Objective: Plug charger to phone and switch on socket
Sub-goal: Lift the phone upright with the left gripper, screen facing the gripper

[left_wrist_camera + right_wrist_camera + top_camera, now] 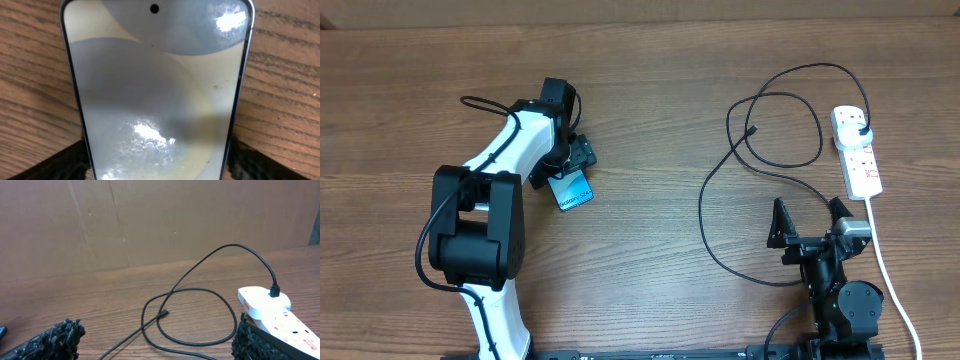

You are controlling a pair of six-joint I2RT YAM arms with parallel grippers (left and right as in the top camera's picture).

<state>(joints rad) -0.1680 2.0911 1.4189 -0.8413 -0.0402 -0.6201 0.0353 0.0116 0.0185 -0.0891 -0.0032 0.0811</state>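
The phone [574, 190], with a blue screen, is at the tip of my left gripper [578, 168] left of the table's middle. In the left wrist view the phone [155, 90] fills the frame, and the dark fingers of my left gripper [155, 167] are open beside both its long edges. The charger cable [705, 205] loops over the right half of the table. Its connector tip [752, 130] lies free, and it also shows in the right wrist view [165, 312]. Its black plug [861, 130] sits in the white socket [860, 160]. My right gripper [810, 222] is open and empty, near the front edge.
The socket's thick white cord [890, 280] runs down the right side, past my right arm. A brown cardboard wall [150, 220] stands behind the table. In the right wrist view the socket [265, 305] lies just beyond my right finger.
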